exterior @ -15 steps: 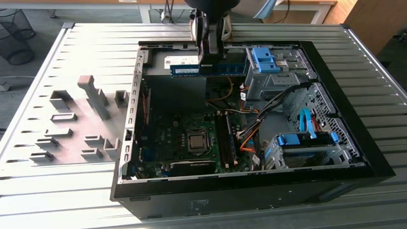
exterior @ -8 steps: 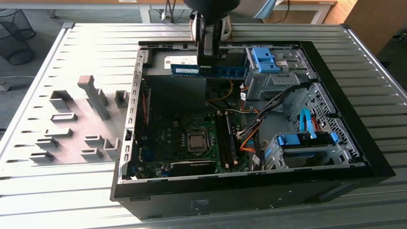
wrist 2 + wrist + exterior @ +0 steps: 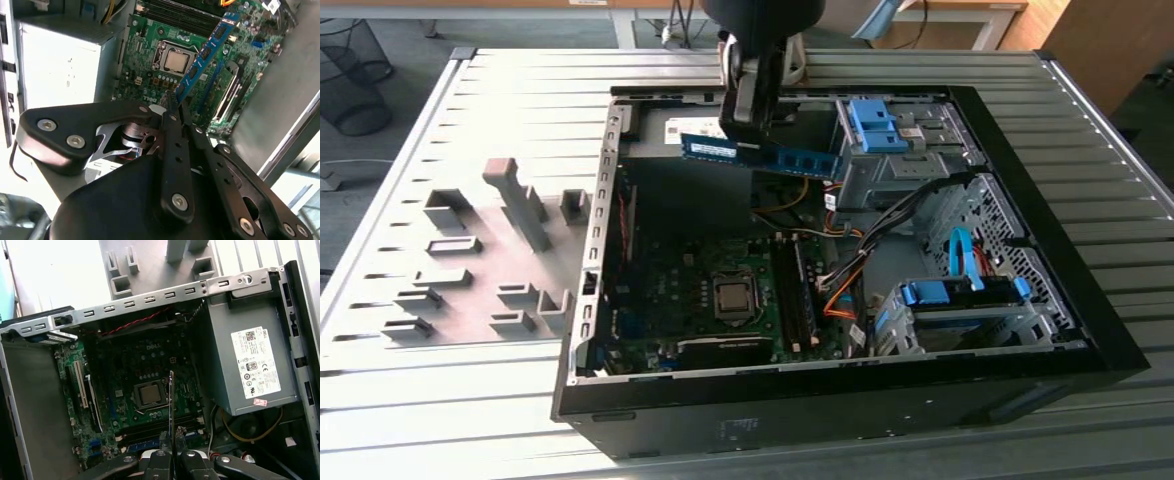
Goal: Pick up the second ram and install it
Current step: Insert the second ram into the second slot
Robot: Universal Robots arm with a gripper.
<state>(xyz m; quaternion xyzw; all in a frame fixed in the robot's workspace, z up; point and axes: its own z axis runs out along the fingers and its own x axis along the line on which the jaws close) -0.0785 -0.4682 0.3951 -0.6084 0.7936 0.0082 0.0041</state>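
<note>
Hovering over the open computer case (image 3: 1067, 330), the pincer (image 3: 744, 135) pinches the second ram (image 3: 781, 157) near the upper middle of the exterior view; pickup done, seating on the motherboard (image 3: 707, 300) remains.

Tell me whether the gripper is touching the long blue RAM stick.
Touching. In the second wrist view, the black gripper is clamped near the middle of the long blue RAM stick, which juts out over the green motherboard. The exterior view shows the stick held aloft.
</note>
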